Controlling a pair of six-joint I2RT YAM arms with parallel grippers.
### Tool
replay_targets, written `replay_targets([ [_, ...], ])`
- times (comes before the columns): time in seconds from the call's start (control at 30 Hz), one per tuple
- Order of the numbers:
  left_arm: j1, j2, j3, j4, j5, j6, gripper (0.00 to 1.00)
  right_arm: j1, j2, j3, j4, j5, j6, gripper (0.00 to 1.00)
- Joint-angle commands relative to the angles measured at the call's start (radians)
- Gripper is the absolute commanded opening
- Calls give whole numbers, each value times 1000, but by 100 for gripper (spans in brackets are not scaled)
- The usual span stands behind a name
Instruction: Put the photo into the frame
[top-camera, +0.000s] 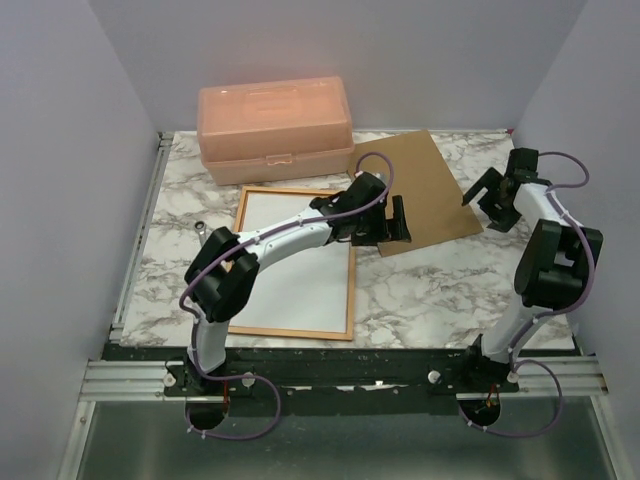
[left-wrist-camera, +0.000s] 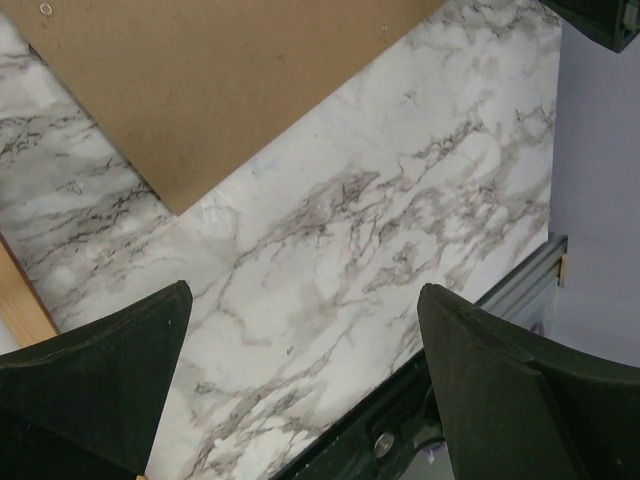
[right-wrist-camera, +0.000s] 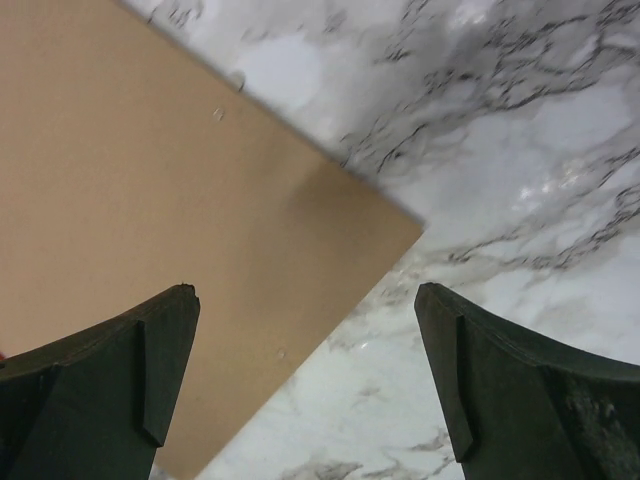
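Note:
The frame (top-camera: 351, 290) lies flat on the marble table left of centre, pale tan side up. Inside it lies the photo (top-camera: 290, 275), showing only a plain white face. My left gripper (top-camera: 385, 236) hangs open over bare marble just past the frame's far right corner, between the frame and the brown backing board (top-camera: 425, 190). In the left wrist view the left gripper (left-wrist-camera: 305, 310) holds nothing, with a strip of the frame (left-wrist-camera: 20, 300) at the left edge. My right gripper (top-camera: 487, 195) is open above the board's right corner, and the right gripper (right-wrist-camera: 305, 310) is empty over the board (right-wrist-camera: 150, 180).
A peach plastic box (top-camera: 275, 125) stands at the back, behind the frame. The backing board (left-wrist-camera: 220, 80) lies tilted at the back right. A small metal piece (top-camera: 201, 228) sits left of the frame. The table's metal rail (left-wrist-camera: 510, 285) runs along the near edge.

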Motion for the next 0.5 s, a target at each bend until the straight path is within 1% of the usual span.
replay_targets([
  [0.0,-21,96,131,-97,-155,-32,99,-43,98,84,-15,94,0,100],
  [0.07,-22,132,165,-111,-185,-35,99,-50,143,119,-1,93,5,100],
  [0.23,-19,243,280,-162,-187,-37,99,-55,290,240,-38,45,3,100],
  [0.27,-18,264,297,-178,-187,-39,99,-55,304,247,-33,-1,4,100],
  [0.37,-15,314,336,-227,-196,-49,98,-55,333,252,-30,-65,1,100],
  [0.47,-9,340,329,-239,-196,-56,98,-55,336,217,-1,-129,-3,100],
])
